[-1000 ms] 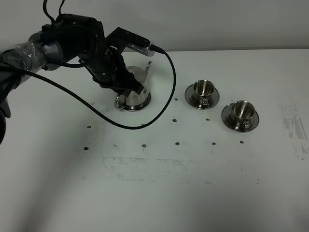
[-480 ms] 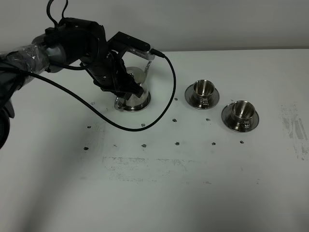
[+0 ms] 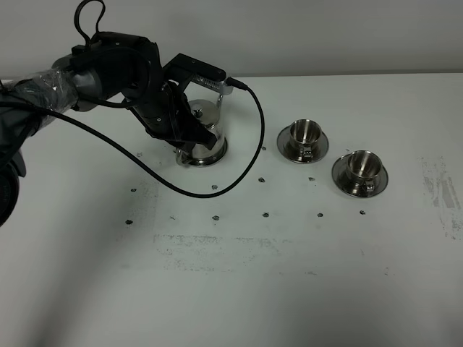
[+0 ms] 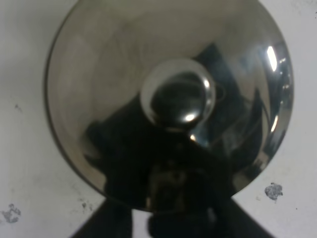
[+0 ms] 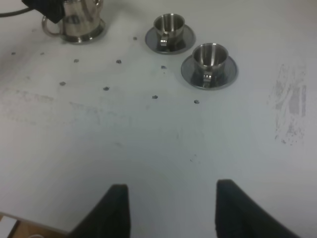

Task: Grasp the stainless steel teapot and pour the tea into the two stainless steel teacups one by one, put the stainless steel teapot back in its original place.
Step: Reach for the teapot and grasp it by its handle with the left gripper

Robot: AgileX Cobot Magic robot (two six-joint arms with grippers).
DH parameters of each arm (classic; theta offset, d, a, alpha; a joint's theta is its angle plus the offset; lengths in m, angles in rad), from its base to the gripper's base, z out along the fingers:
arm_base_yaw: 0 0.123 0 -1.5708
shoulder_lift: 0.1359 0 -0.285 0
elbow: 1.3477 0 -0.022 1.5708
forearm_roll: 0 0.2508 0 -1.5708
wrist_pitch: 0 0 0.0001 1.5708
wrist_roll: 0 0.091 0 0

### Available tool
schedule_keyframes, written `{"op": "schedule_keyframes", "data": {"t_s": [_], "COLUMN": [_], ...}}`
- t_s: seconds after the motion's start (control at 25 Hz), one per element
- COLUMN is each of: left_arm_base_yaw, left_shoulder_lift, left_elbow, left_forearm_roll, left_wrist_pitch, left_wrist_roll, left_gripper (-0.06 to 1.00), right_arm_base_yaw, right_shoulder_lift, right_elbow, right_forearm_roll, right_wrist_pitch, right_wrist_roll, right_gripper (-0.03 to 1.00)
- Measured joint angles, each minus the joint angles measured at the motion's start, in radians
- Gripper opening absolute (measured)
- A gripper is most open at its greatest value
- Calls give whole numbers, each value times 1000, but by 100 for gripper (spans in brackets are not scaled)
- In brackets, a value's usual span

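Observation:
The stainless steel teapot stands at the back left on its round steel disc, of which only a rim shows. My left gripper reaches down over it from the left. In the left wrist view the knobbed lid fills the frame, and the dark fingers look drawn together on the loop handle. The two stainless steel teacups sit on saucers to the right, untouched. My right gripper is open and holds nothing, high over bare table well short of the cups.
A black cable hangs from the left arm and loops over the table in front of the teapot. Small dark marks dot the white tabletop. A scuffed patch lies near the right edge.
The left arm has lowered slightly over the teapot and now hides the spout. Its jaws have drawn in at the handle. The teapot and the cups have not moved.

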Motion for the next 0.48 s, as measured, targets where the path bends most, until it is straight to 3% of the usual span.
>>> {"op": "schedule_keyframes", "data": {"t_s": [0.04, 0.48], "left_arm_base_yaw": [0, 0], "left_shoulder_lift": [0, 0], "left_elbow": [0, 0], "left_forearm_roll": [0, 0], "left_wrist_pitch": [0, 0], "left_wrist_roll": [0, 43], "left_gripper": [24, 24], "right_arm_base_yaw": [0, 0], "right_shoulder_lift": [0, 0], "right_elbow": [0, 0], "right_forearm_roll": [0, 0], "right_wrist_pitch": [0, 0], "right_wrist_roll": [0, 0], "right_gripper": [39, 39]}}
